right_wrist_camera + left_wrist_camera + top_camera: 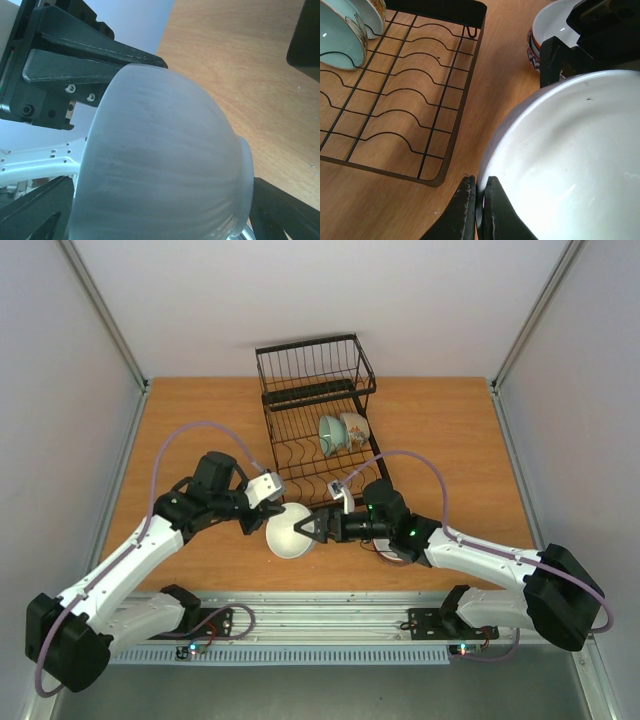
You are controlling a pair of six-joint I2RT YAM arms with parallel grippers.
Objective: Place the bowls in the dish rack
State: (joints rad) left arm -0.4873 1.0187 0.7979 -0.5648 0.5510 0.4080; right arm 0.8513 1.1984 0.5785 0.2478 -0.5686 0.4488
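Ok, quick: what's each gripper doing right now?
Left gripper: shut on the white bowl rim.
Right gripper: open, jaws either side of that bowl.

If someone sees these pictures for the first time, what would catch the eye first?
Probably the white bowl held up between both arms near the table's front: the left gripper is shut on its rim, and the right gripper, wide open, surrounds its other side. Behind it, two bowls stand on edge in the black dish rack.
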